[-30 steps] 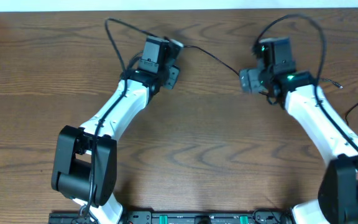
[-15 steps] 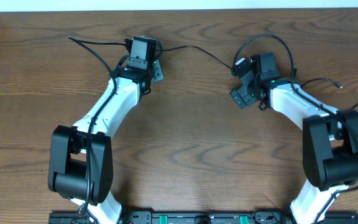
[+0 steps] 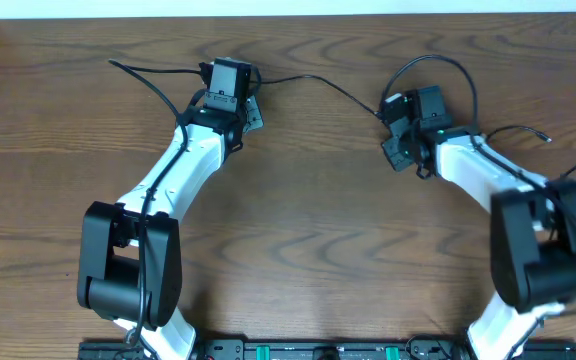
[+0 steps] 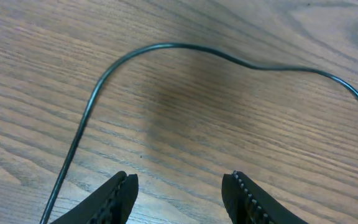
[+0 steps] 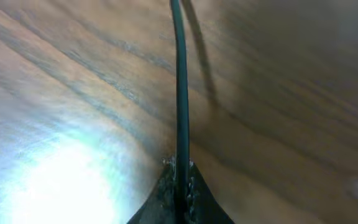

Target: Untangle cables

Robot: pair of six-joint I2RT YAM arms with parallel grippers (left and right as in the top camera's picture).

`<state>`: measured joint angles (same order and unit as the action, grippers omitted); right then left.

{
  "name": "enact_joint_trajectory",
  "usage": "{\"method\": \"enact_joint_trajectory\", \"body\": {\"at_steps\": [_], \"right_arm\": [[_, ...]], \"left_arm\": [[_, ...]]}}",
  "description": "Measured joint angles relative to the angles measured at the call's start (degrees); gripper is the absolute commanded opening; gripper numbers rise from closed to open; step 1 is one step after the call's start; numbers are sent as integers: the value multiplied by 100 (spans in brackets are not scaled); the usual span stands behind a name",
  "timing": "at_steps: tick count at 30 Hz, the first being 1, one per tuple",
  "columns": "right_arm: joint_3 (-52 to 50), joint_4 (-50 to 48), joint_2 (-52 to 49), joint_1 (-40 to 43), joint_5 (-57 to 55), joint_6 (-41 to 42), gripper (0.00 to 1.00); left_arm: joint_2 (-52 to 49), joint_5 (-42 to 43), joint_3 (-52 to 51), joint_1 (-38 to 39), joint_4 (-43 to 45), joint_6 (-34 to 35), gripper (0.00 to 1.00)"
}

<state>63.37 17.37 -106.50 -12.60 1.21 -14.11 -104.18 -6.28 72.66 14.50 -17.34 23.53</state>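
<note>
Wood table (image 3: 318,250) — right arm (image 3: 478,165) folded inward, jaws clamping black cable (image 5: 180,93).

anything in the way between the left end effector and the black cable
Nothing visible. The left end effector is open over bare table, and the cable curves across the wood just ahead of its fingers, with nothing between. The right end effector is shut on the cable.
</note>
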Motion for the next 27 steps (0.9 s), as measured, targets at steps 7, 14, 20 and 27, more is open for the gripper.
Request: {"method": "enact_joint_trajectory", "body": {"at_steps": [7,14,20,27], "right_arm": [[-9,153,2723,52,-1375,345,1],[103,-450,5198,1043,-2933,409,1],[125,-938,6111,2704,-3418,330,1],[131,-859,5672,4212,-3040,542,1]], "left_arm": [[0,-9,0,0,0,-133,50],[0,-7,0,0,-7,-149,50],[0,-7,0,0,-17,-149,50],[0,-7,0,0,-35,-149,50]]}}
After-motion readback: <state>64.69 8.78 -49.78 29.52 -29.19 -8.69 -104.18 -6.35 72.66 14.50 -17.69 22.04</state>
